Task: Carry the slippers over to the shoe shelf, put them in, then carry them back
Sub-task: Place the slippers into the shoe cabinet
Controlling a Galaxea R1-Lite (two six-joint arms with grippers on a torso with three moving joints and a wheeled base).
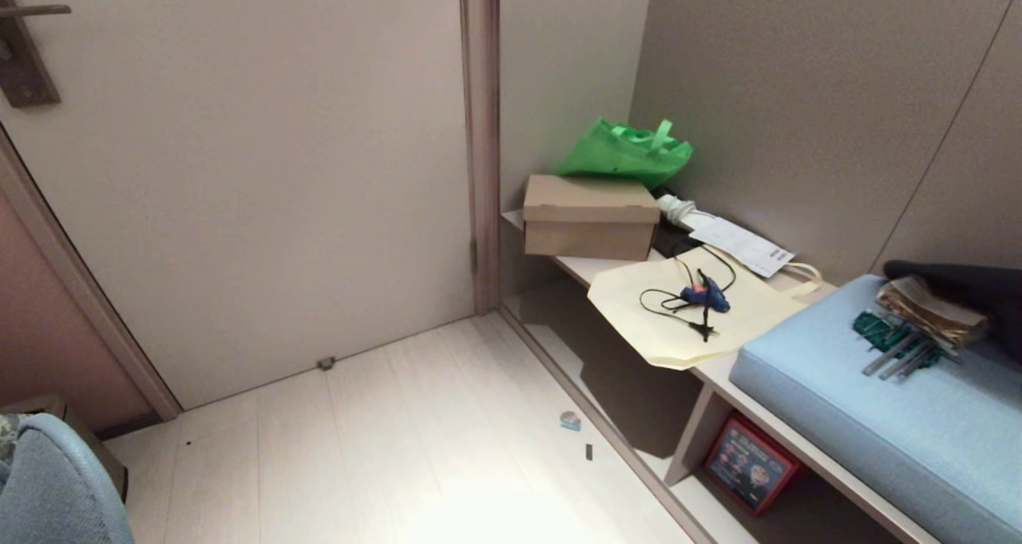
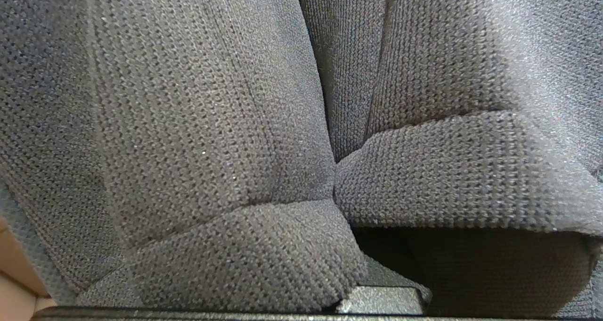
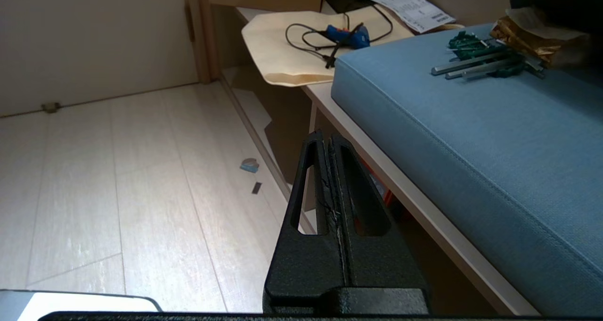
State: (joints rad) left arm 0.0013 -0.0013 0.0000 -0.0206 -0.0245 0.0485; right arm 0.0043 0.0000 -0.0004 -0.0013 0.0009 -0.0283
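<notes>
Slippers (image 2: 301, 146), dark grey knit, fill the left wrist view, two padded folds meeting at a seam pressed close against that camera. That puts them at the left gripper, whose jaws are closed down tight, though no finger shows and I cannot tell how the fabric is pinched. In the head view neither arm appears.

The shoe shelf (image 1: 639, 424), the low cubby under the bench (image 1: 766, 404), lies ahead and to the robot's right, its opening facing the pale floor (image 1: 383, 448). A red framed picture (image 1: 749, 464) leans in the bay beyond the divider; the nearer-the-door bay looks free.

The right gripper (image 3: 335, 179) hangs just off the bench edge beside the blue cushion (image 3: 471, 137), jaws pressed together and holding nothing. It is the closer arm to the cubby, yet the load sits on the left. So the coming move likely turns on bringing the left side round and low, level with that opening, toes leading inward.
</notes>
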